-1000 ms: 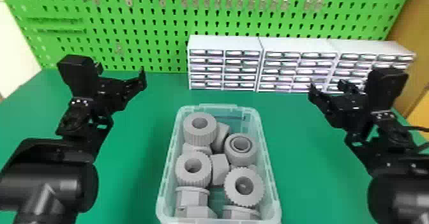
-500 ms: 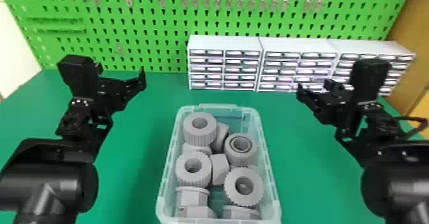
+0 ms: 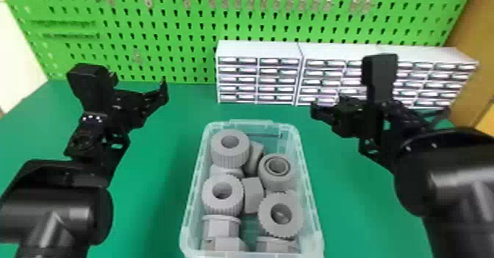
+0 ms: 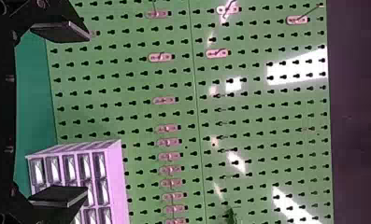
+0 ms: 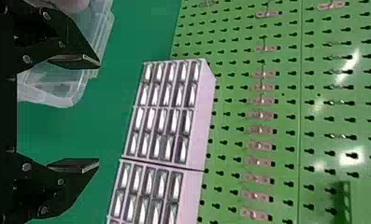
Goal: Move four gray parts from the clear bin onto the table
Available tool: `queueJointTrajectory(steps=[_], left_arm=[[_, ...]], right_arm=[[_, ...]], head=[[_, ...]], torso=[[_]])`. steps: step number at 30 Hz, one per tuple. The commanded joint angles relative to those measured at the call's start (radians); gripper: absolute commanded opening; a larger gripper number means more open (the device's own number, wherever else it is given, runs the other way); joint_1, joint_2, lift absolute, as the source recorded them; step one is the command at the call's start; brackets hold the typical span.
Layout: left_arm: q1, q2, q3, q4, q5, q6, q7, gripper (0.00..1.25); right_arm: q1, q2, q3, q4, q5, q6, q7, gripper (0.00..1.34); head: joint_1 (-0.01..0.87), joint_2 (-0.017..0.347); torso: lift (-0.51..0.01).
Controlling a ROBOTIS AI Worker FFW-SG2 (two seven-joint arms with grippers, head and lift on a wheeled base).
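Left black fingers [image 4: 64, 30], right black fingers [image 5: 75, 60] apart. Gray chunky parts [image 3: 231, 157] sit in clear plastic bin [image 3: 251, 123]; likely four transfers left.

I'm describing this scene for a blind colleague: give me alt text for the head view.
A clear plastic bin holding gray round and angular parts sits on a green table between the robot's black left arm and black right arm. Behind stand white drawer cabinets and a green pegboard.

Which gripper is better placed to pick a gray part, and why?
Likely the right gripper: it hangs open near the far right corner of the clear bin. The left gripper, also open, hangs farther off.
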Motion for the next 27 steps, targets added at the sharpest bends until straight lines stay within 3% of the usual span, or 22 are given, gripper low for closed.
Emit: queueJointTrajectory(steps=[1, 9, 20, 27], left_arm=[[0.0, 0.0, -0.002, 0.001, -0.004, 0.003, 0.0, 1.12], [0.0, 0.0, -0.002, 0.001, -0.006, 0.007, 0.0, 1.12], [-0.001, 0.0, -0.002, 0.001, -0.008, 0.013, 0.001, 1.12], [-0.003, 0.0, 0.0, 0.004, -0.008, 0.013, 0.0, 1.12]], right_arm=[[-0.053, -0.006, 0.063, 0.003, -0.021, 0.104, 0.0, 0.83], [-0.112, 0.006, 0.14, 0.014, -0.023, 0.227, 0.002, 0.83], [-0.17, -0.002, 0.198, 0.05, -0.03, 0.38, 0.003, 0.82], [-0.196, -0.005, 0.232, 0.099, -0.053, 0.402, 0.058, 0.82]], head=[[0.678, 0.034], [0.678, 0.034], [0.678, 0.034], [0.678, 0.034]], torso=[[-0.05], [-0.05], [-0.05], [-0.05]])
